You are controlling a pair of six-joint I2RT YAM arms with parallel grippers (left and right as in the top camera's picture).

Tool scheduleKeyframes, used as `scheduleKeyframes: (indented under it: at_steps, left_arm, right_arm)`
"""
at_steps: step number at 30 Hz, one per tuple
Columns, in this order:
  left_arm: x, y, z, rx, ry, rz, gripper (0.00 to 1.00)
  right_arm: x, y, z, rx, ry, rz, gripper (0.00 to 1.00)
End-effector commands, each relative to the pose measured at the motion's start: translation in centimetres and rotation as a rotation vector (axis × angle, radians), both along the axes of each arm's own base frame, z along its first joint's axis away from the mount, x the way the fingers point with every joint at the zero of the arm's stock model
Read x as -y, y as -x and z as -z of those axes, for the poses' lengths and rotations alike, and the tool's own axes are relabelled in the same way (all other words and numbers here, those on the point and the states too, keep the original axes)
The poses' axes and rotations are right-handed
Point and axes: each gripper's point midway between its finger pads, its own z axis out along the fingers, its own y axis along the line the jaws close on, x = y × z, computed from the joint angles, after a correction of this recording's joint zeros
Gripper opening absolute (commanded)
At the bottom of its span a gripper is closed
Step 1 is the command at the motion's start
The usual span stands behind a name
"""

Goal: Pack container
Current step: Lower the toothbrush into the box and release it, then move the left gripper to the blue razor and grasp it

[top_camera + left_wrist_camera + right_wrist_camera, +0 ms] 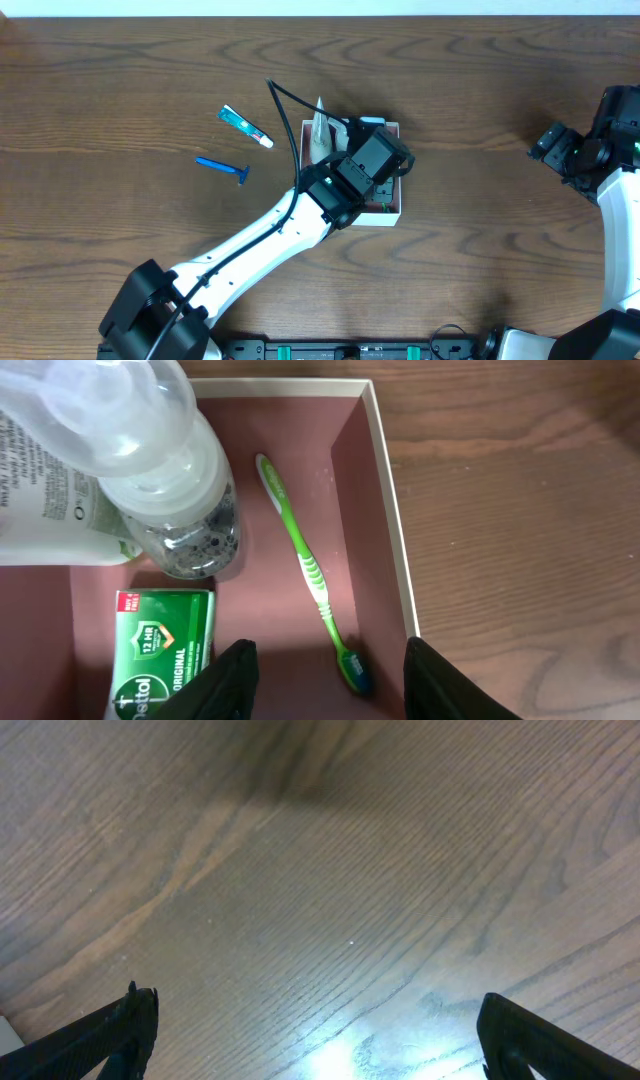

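Observation:
The container (pixel 392 212) is a shallow white-walled box with a reddish-brown inside (pixel 270 420), at the table's middle. My left gripper (pixel 330 685) is open and empty, hovering over its inside; the arm hides most of it in the overhead view (pixel 365 160). Inside lie a green toothbrush (pixel 305 565), a green Dettol soap box (pixel 160 650), a clear bottle (pixel 150 450) and a white tube (pixel 40 510). My right gripper (pixel 320 1030) is open and empty over bare wood at the far right (pixel 560 148).
A small toothpaste tube (pixel 245 124) and a blue razor (pixel 224 167) lie on the wood left of the container. A black cable (pixel 285 110) arcs from the left arm over the container's left side.

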Motion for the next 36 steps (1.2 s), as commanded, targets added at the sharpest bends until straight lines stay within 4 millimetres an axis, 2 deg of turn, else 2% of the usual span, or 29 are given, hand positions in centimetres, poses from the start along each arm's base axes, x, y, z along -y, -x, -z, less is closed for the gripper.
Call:
scheduleKeyframes:
  at_steps: [1,5,8,10,11,14,16,25,29,32,36]
  left_arm:
    - [-0.4,0.0,-4.4,0.090,0.045,0.021,0.48]
    - [-1.9,1.1,-9.0,0.173,0.094,0.032,0.48]
    - [-4.2,1.8,-12.0,0.238,0.099,-0.004,0.49]
    - [-6.4,2.2,-13.5,0.275,0.083,-0.050,0.50]
    - [-7.5,2.3,-14.0,0.289,0.070,-0.076,0.54]
    - [-11.6,2.2,-14.8,0.313,0.012,-0.173,0.59]
    - [-14.5,2.0,-14.7,0.304,-0.033,-0.243,0.62]
    - [-24.3,-0.1,-12.4,0.199,-0.149,-0.527,0.65]
    - [-27.2,-1.3,-10.9,0.125,-0.128,-0.584,0.66]
    - [-28.9,-2.3,-9.1,0.048,-0.093,-0.627,0.66]
    - [-30.1,-3.7,-6.1,-0.055,-0.058,-0.655,0.66]
  right_arm:
    - [0.4,-0.1,-0.6,0.015,0.010,0.007,0.99]
    - [0.4,-0.1,-0.6,0.015,0.010,0.007,0.99]
    - [0.4,-0.1,-0.6,0.015,0.010,0.007,0.99]
    - [0.4,-0.1,-0.6,0.015,0.010,0.007,0.99]
    - [0.4,-0.1,-0.6,0.015,0.010,0.007,0.99]
    - [0.4,-0.1,-0.6,0.015,0.010,0.007,0.99]
    - [0.4,-0.1,-0.6,0.015,0.010,0.007,0.99]
    - [0.4,-0.1,-0.6,0.015,0.010,0.007,0.99]
    - [0.4,-0.1,-0.6,0.015,0.010,0.007,0.99]
    - [0.4,-0.1,-0.6,0.015,0.010,0.007,0.99]
    - [0.4,-0.1,-0.6,0.015,0.010,0.007,0.99]
